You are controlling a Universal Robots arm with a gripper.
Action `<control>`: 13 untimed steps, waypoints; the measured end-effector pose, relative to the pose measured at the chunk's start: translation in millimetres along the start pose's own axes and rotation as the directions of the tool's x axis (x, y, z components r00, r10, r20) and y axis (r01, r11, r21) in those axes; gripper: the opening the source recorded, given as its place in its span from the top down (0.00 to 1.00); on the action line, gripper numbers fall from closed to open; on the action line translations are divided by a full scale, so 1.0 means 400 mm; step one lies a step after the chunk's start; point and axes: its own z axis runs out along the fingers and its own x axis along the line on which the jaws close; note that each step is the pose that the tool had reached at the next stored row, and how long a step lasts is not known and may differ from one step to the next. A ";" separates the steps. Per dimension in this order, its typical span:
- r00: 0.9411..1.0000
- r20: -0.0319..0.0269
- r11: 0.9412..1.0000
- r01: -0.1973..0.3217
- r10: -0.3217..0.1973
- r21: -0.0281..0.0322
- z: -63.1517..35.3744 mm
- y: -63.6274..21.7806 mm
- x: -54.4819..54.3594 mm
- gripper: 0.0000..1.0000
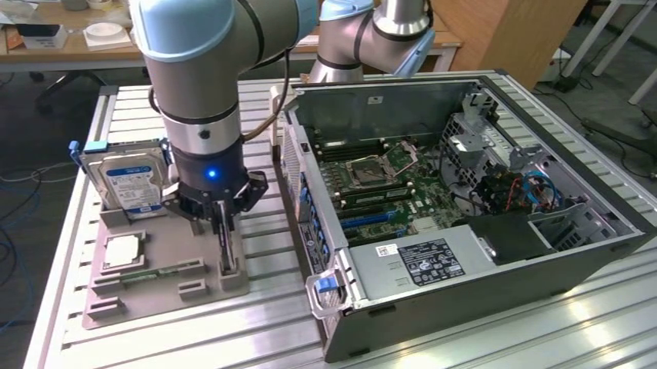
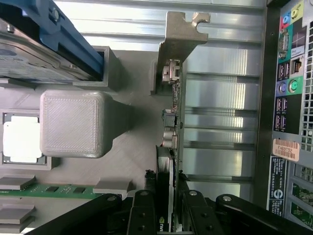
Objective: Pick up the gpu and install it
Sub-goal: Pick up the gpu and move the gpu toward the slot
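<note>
Wrist view: gripper (image 2: 167, 196) pinches the upright gpu (image 2: 174, 117) in its tray (image 2: 132, 161); a straight, square lift should avoid binding.

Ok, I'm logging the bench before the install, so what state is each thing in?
gpu: on edge in the grey fixture, clamped between the fingers.
gripper: shut on the gpu.
hard drive: upright in its fixture slot.
processor chip: flat in its recess.
memory stick: seated in its slot.
computer case: on its side, open, interior exposed.
</note>
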 end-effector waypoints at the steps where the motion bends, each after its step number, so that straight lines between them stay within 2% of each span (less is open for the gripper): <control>1: 1.000 0.000 1.000 0.000 0.000 0.000 -0.003 0.000 0.000 0.73; 13: 1.000 0.000 1.000 0.000 0.000 0.000 -0.027 0.001 0.000 0.73</control>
